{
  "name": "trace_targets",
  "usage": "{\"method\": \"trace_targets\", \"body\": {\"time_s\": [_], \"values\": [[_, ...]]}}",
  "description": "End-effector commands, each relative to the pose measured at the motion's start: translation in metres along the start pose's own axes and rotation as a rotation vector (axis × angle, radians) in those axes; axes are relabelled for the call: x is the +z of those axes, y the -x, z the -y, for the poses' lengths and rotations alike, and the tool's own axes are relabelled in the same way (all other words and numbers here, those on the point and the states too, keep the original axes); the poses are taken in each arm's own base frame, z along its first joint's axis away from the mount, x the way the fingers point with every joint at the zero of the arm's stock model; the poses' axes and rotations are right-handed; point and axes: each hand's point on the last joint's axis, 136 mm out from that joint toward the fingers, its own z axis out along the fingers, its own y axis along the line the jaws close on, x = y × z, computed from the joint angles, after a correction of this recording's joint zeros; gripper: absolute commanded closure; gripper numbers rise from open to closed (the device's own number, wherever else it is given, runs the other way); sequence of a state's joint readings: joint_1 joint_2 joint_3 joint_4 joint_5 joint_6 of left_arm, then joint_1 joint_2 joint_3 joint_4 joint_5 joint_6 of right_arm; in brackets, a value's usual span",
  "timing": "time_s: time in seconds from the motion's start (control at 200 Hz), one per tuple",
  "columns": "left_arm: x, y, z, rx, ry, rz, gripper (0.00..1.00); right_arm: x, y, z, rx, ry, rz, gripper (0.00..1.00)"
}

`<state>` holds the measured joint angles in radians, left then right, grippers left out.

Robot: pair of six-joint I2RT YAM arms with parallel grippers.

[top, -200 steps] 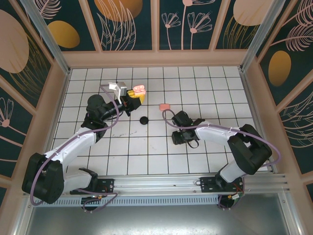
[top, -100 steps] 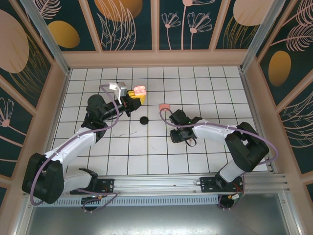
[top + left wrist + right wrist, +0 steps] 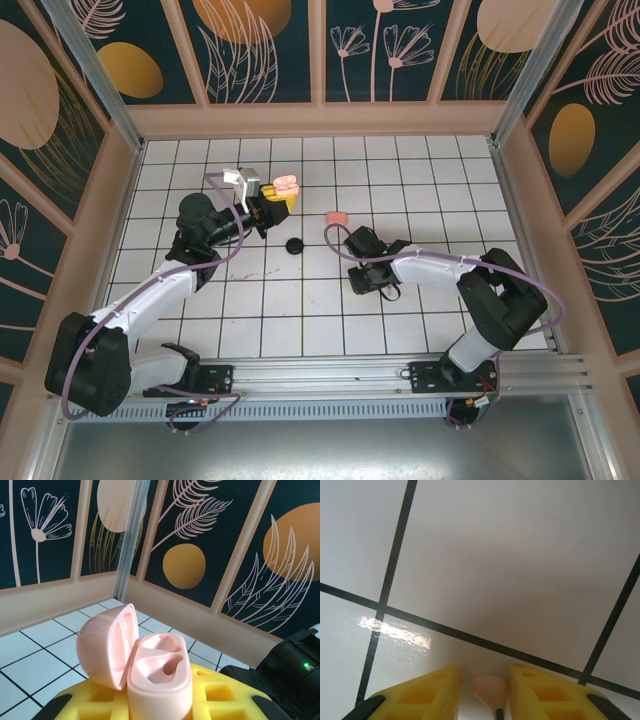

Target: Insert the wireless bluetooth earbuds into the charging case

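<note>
The right gripper, jaws narrowed but not yet pinching, straddles a pale pink earbud on the tiles near mid-table. Just left of centre the left gripper clamps the open pink charging case, both wells empty. No bud is seated yet; over the last second the right arm edged left.

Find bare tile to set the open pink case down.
Free: the tiles from the right arm to the back wall, and the near rows between both arms. Crowded: centre, around the black case, pink piece and left gripper.
</note>
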<state>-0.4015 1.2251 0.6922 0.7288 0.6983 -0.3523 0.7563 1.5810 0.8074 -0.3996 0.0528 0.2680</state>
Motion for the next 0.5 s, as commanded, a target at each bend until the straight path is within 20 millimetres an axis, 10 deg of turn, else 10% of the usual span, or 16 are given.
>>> {"method": "trace_targets", "body": {"time_s": [0.0,0.49], "values": [[-0.0006,0.0129,0.0075,0.040,-0.027,0.027,1.00,0.0027,-0.0046,0.0028,-0.021,-0.037,-0.025,0.69],[-0.0012,0.0090,0.0088,0.034,-0.036,0.017,1.00,0.0023,-0.0028,-0.0019,-0.033,-0.033,-0.018,0.85]]}}
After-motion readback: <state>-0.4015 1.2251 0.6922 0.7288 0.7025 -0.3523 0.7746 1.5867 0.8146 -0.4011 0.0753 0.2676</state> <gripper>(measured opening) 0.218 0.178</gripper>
